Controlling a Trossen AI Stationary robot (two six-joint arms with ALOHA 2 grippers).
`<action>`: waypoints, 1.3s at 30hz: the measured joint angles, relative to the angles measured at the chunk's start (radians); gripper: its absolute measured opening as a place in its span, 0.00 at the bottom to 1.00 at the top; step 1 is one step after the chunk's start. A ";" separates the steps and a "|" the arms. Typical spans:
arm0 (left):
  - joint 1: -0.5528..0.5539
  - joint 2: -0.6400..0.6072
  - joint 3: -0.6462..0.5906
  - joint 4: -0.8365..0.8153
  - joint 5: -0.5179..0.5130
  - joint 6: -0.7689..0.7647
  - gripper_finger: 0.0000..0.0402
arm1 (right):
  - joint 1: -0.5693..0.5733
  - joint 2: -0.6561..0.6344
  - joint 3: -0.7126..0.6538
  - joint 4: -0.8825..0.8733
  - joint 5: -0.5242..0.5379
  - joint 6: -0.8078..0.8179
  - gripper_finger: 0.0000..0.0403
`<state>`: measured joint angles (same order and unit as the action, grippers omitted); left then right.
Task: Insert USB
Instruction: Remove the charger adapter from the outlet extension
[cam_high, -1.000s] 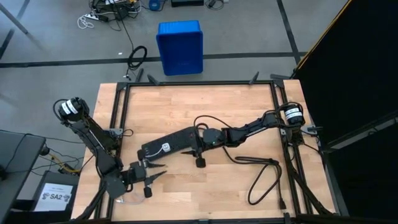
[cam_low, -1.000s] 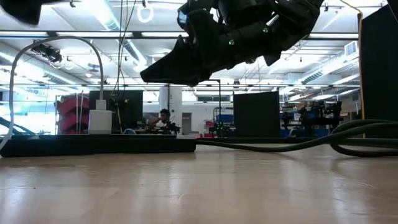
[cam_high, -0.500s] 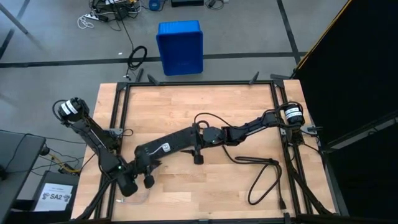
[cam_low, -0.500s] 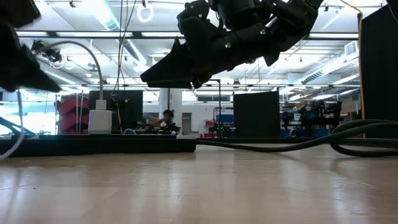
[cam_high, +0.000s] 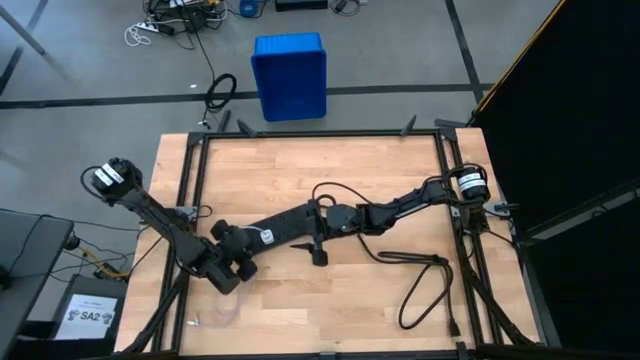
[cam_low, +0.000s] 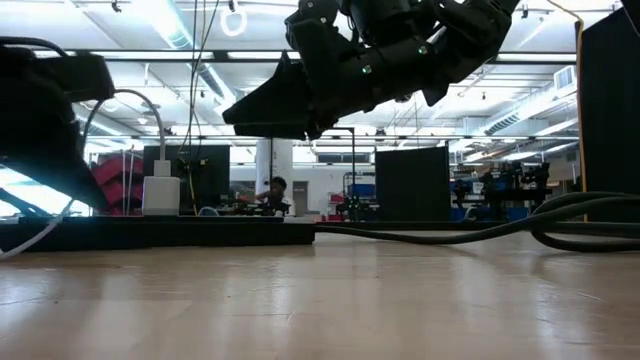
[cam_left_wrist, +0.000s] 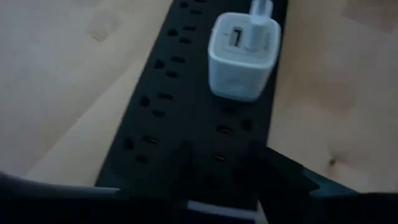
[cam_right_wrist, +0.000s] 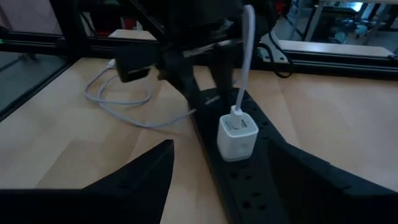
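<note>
- The strip (cam_left_wrist: 168, 106) lies slantwise on the table (cam_high: 370, 170), with the adapter (cam_right_wrist: 237, 138) standing upright in one of its sockets.
- One end of the USB (cam_right_wrist: 247, 62) is already seated in the top of the adapter. The cable rises from it in an arc, and its slack lies in a loose loop on the wood beside the strip.
- The right gripper (cam_high: 318, 245) hangs well above the strip on one side of the adapter. Its fingers are spread wide and nothing is held between them. It is judged to be placed there to steady the strip.
- The left gripper (cam_high: 238, 265) is held low over the other end of the strip, pointed along it toward the adapter. It is partly open.
- A second slot on the adapter's top appears empty.
- By the way things lie, the insertion looks done or nearly done.
</note>
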<state>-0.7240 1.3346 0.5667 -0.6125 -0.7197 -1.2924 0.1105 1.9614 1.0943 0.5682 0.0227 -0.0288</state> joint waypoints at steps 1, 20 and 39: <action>0.008 0.000 0.000 0.000 0.000 0.005 0.41 | 0.001 0.000 0.000 0.000 0.000 -0.003 0.57; 0.179 -0.004 0.004 0.073 0.213 0.227 0.58 | -0.023 0.000 0.000 -0.015 -0.046 -0.067 0.61; 0.377 0.009 -0.003 0.355 0.339 0.639 0.57 | -0.050 0.074 0.029 -0.067 -0.075 -0.089 0.63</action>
<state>-0.3467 1.3437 0.5640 -0.2574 -0.3811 -0.6539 0.0608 2.0349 1.1230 0.5016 -0.0527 -0.1181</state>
